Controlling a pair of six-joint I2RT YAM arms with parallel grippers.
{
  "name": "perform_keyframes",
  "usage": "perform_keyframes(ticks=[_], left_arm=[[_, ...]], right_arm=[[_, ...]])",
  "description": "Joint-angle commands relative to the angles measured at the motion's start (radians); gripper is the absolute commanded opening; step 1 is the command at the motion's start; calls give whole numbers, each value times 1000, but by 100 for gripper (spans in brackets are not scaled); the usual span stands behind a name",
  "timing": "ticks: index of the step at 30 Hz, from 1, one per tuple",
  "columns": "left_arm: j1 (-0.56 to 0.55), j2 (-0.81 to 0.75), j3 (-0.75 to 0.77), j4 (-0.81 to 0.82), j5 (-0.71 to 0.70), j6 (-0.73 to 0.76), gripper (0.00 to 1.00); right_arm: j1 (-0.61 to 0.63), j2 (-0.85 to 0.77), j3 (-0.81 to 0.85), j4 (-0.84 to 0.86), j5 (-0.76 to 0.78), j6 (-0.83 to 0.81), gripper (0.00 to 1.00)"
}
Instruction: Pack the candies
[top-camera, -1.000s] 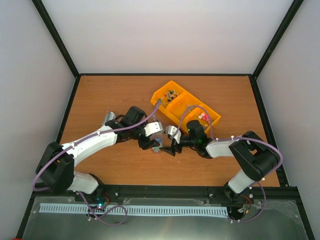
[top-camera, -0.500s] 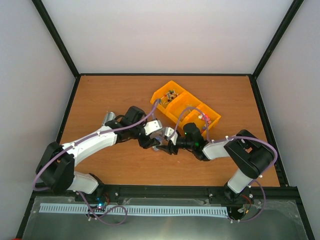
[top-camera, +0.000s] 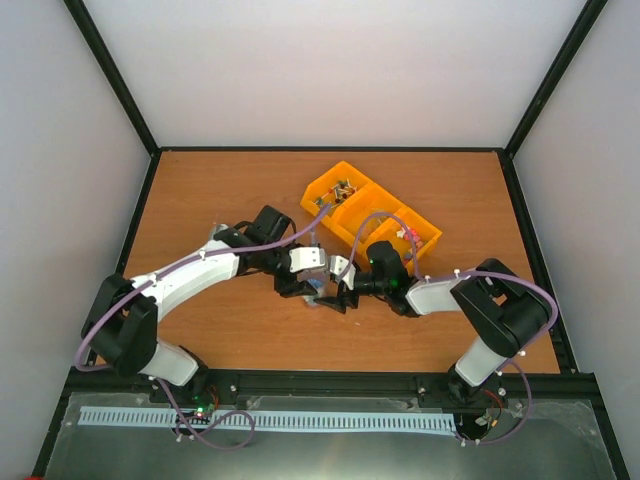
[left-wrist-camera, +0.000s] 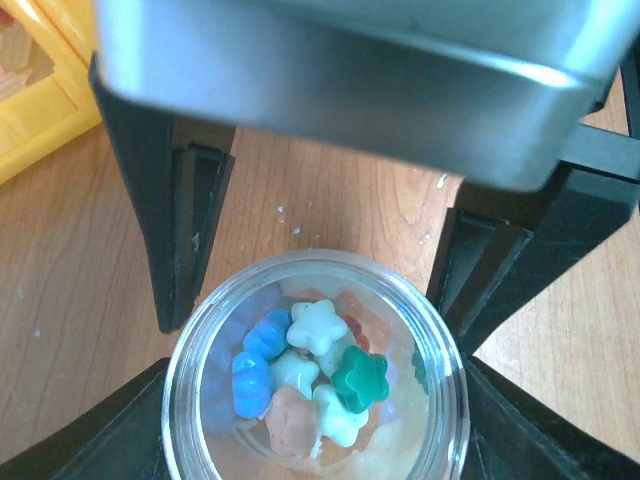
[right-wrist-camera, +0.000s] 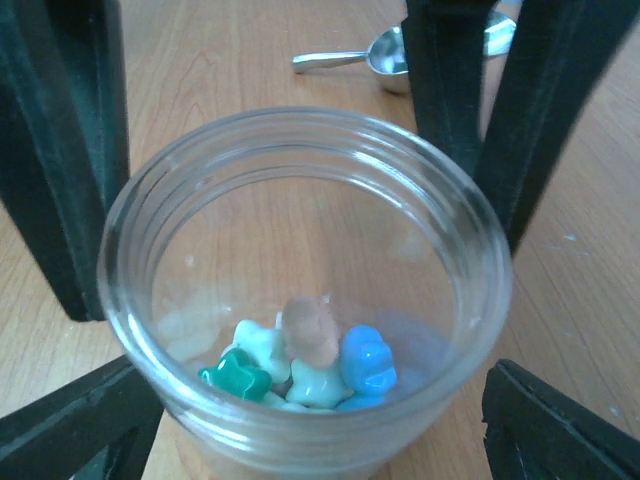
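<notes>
Over the middle of the table (top-camera: 220, 190), between the two arms: holding a small glass jar (left-wrist-camera: 185, 385) upright with the left gripper (left-wrist-camera: 315, 405), black fingers pressed on both sides of the glass. Gripped that way most likely to stop any sliding or tipping. Held up above the wood, lifted. Open at the top and facing up, ready for dropping more in.

Down at the bottom of the jar: only a few of the candies (left-wrist-camera: 318, 375), little star and round shapes in blue, white, green and pink. Nowhere near full. Seems like early days for the packing.

Around the same jar from the other side: reaching in with the right gripper (right-wrist-camera: 310, 400), fingers spread wider than the glass, with a bit of gap showing on one side. Open, then, not squeezing.

Over by the yellow bin (top-camera: 358, 215): more pink pieces (top-camera: 407, 235) in the end box, close by, likely for easy fetching.

Farther off on the wood: a small metal spoon (right-wrist-camera: 395, 50), lying flat, held by neither gripper.
</notes>
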Motion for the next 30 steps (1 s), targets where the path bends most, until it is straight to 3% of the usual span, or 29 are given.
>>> perform_keyframes(ticks=[1,7,11,15,18,23,26,28,30], left_arm=[[26,33,-41,18,-37,-211,41],[40,-68,-160,270,-62,-435,42],[39,-71,-181,284,-48,-439,42],[40,-69,-166,209,19,-334,42],[39,-54,-133,66,103,-162,42],[38,-20,-72,-158,166,172,42],[36,-9,-54,-191,125,243,42],[36,-1,-42,-171,91,208,42],[46,0,-39,-99,65,75,40]], right_arm=[[-7,-33,10,18,61,56,89],[-3,-23,-19,85,103,84,91],[15,12,-17,100,136,79,84],[19,19,-11,110,127,80,64],[17,8,-7,86,85,49,51],[7,2,12,30,-1,-7,40],[-2,3,27,9,-26,-17,35],[-6,0,34,3,-10,-12,39],[-6,-10,29,14,27,10,60]])
